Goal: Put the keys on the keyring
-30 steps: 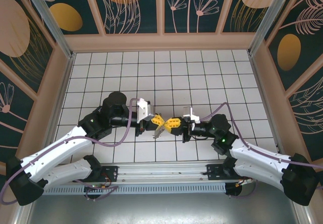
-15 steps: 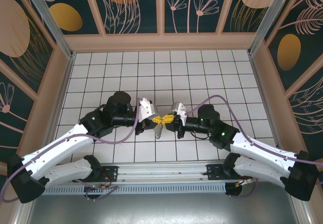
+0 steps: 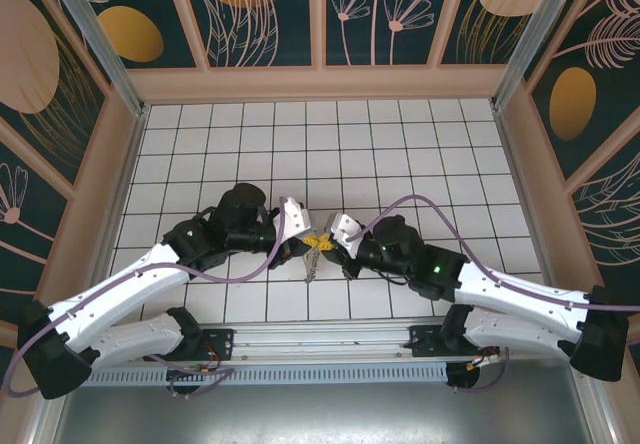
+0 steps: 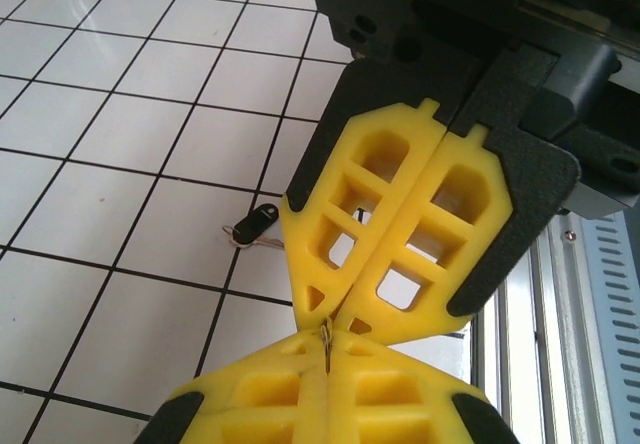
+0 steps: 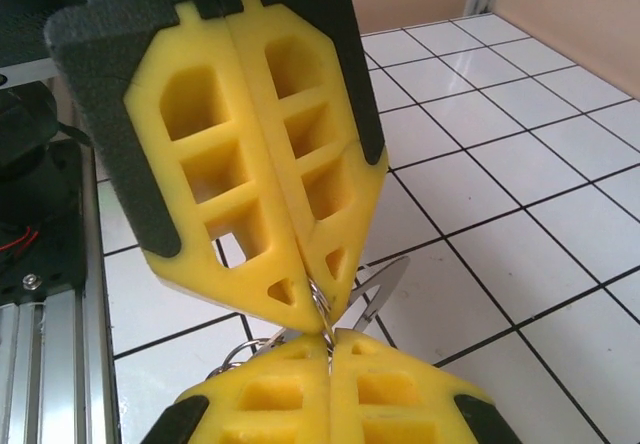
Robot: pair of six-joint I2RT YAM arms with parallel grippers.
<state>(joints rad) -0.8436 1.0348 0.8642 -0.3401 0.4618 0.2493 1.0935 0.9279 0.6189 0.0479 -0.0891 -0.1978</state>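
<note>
Both hands have come down a little since a second ago, wrists turned, the right one more, so the tip-to-tip meeting spot sits slightly lower, over about the same place. keyring [image 5: 318, 302] is thin metal wire loops, caught right where the two sets of yellow tips meet, held up off the bench [image 3: 400, 144], close to the near edge and about midway between the left and right edges. key [image 5: 375, 289] is a pale silver blade that hangs from the loops just below the tips, pointing down toward the tiles. Left wrist view also shows a small dark end piece beside the yellow fingers, with a bit of wire by it; cannot tell if it touches the tile or hangs. left tool [image 4: 326, 359] has its fingers pressed together, a sliver of wire nipped in the seam at the tip. right tool [image 5: 328, 359] is the same, fingers pressed together with wire running into the seam. Tips of both tools touch, nose to nose. Both arms reach in low from the near corners, purple cables looping over them. Metal rail [image 3: 320, 349] runs along the near edge between the arm bases. White tiles, dark grid lines.
</note>
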